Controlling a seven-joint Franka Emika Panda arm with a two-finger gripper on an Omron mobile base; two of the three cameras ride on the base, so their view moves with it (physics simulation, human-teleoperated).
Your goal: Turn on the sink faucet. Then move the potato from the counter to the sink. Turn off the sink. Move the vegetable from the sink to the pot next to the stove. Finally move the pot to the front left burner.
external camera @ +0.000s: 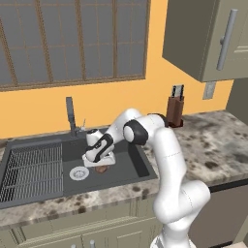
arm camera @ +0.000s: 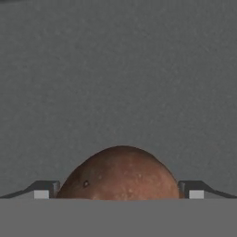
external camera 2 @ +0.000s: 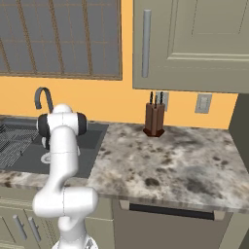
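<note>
Potato in sink basin, open gripper straddling it.

Item: potato [arm camera: 121, 173], brown, rounded, lying on the dark grey floor of the sink [external camera: 138, 162] basin, just beside the round drain [external camera: 79, 173] and on its right in the left base view. Gripper [external camera: 100, 163]: lowered into the basin directly over the potato, jaws spread wide; in the hand view one finger tip [arm camera: 44, 190] stands on either side of the potato with a small gap on each side, nothing clamped. Faucet [external camera: 70, 115]: dark, upright, at the back edge of the sink behind the basin. Drying rack [external camera: 30, 170]: ribbed, occupying the sink's left section. Counter [external camera 2: 165, 160]: speckled stone, extending right of the sink; knife block [external camera 2: 154, 118] upright at its back edge against the orange wall, well apart from the sink.
</note>
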